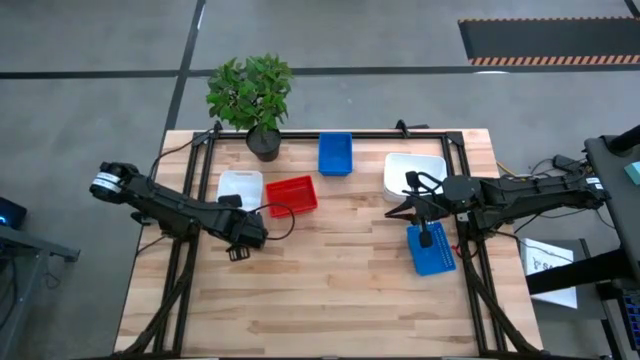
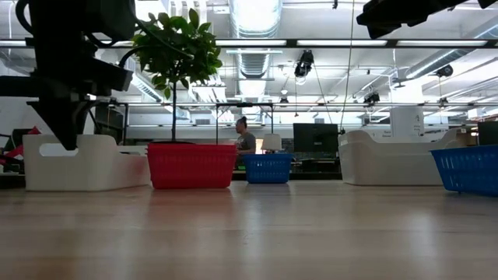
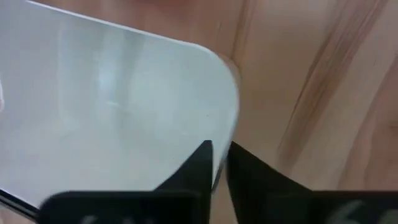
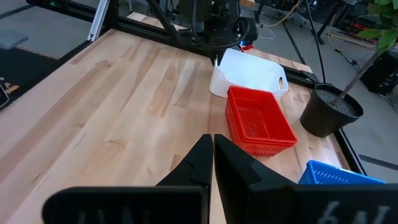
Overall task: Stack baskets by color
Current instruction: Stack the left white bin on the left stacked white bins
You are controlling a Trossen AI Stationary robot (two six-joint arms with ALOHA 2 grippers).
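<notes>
A white basket (image 1: 240,185) rests flat on the table at the left, with a red basket (image 1: 292,195) next to it on the right. My left gripper (image 1: 230,204) points steeply down at the white basket's near wall and is shut on it (image 3: 112,93). A blue basket (image 1: 335,153) sits at the far edge, another blue one (image 1: 430,248) at the right, and a second white one (image 1: 415,175) beyond it. My right gripper (image 1: 395,210) hovers shut above the table, left of those, holding nothing (image 4: 212,152). My left gripper pinches the white basket's near wall at its rim (image 3: 227,121), close to the middle. One finger (image 3: 194,171) is inside the basket and the other outside. The fingers come from above, pointing down. The basket stands level with its bottom on the table (image 2: 85,175).
A potted green plant (image 1: 255,95) stands at the far left edge behind the white and red baskets. Black frame rails (image 1: 465,190) run along the table's sides. Bare wood lies across the middle and near part of the table (image 1: 320,290).
</notes>
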